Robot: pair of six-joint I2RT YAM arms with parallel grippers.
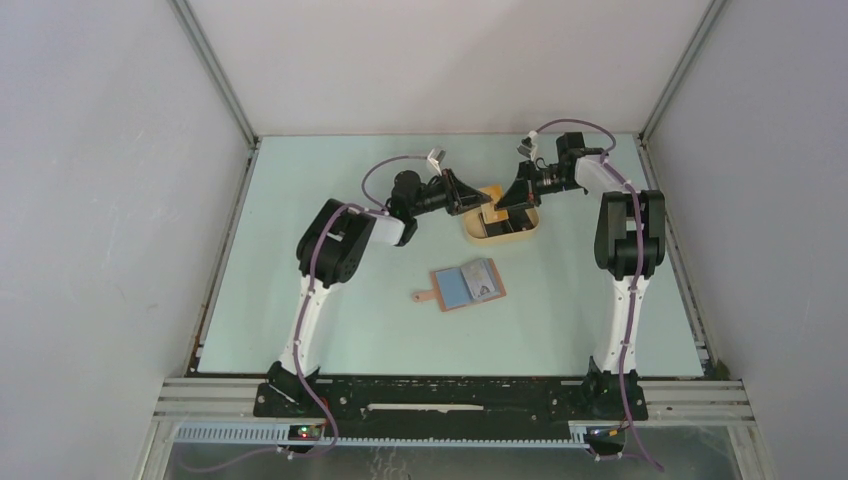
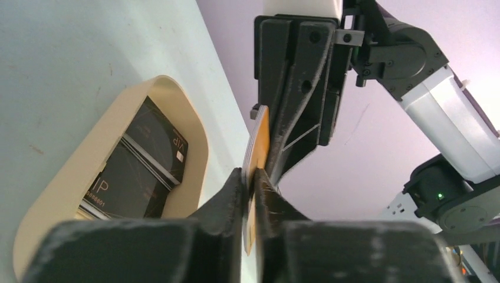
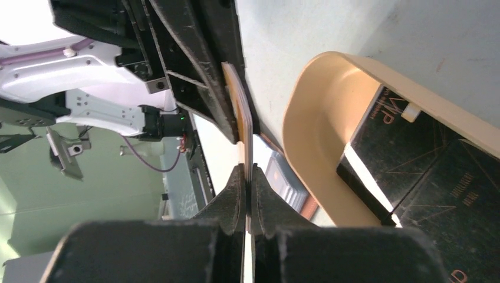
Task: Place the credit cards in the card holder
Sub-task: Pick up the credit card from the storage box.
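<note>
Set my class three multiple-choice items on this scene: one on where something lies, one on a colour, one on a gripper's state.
1. Where does the card holder lie?
A) clamped in a gripper
B) open on the table, nearer the arm bases than the tray
C) inside the tray

2. What colour are the VIP-marked cards in the tray?
A) black
B) white
C) green

3. How is the right gripper?
A) wide open
B) shut on the orange card
C) shut on the card holder

Answers: 1 B, the top view shows it spread on the table. 2 A, both wrist views show them black. 3 B, its fingers pinch the card's edge.
</note>
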